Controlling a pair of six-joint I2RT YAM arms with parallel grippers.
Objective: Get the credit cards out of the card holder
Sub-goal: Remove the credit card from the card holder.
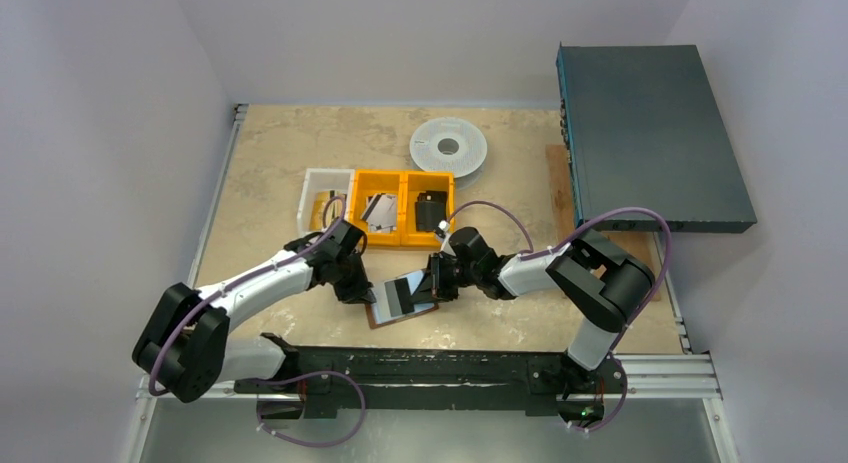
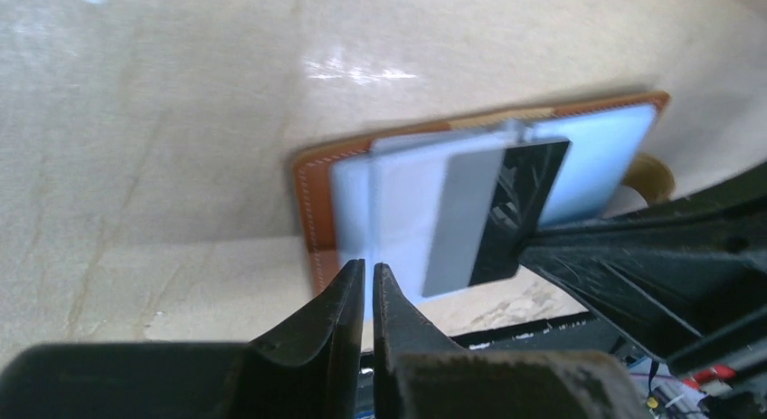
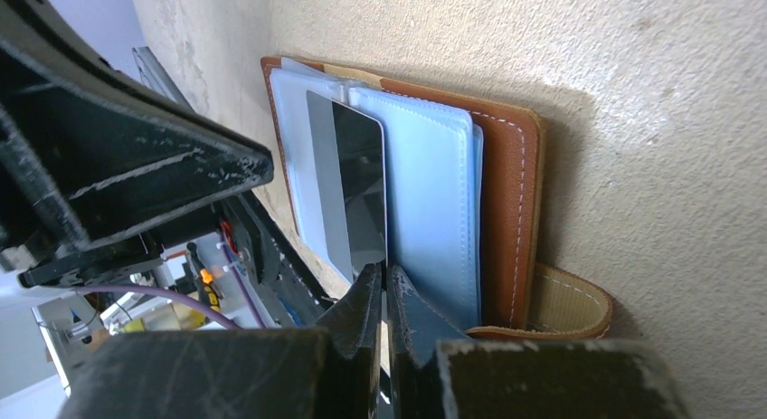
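Note:
The brown card holder (image 1: 377,318) lies open on the table, pale blue inner face up. A grey-and-black credit card (image 1: 405,294) sticks out of it. My left gripper (image 1: 366,290) is at its left end, and in the left wrist view its jaws (image 2: 369,271) are nearly shut and empty, just over the pale inner leaf of the card holder (image 2: 312,179). My right gripper (image 1: 438,283) is at the right end. In the right wrist view its jaws (image 3: 385,274) are shut on the edge of the credit card (image 3: 357,184), which rests against the card holder (image 3: 511,211). From the left wrist the credit card (image 2: 493,211) lies tilted across the leaf.
Behind the holder stand two orange bins (image 1: 366,223), one with pale cards (image 1: 378,211) and one with a black item (image 1: 430,211), beside a white bin (image 1: 312,198). A white spool (image 1: 448,145) sits further back and a dark box (image 1: 650,133) at the right. A black rail (image 1: 420,363) runs along the near edge.

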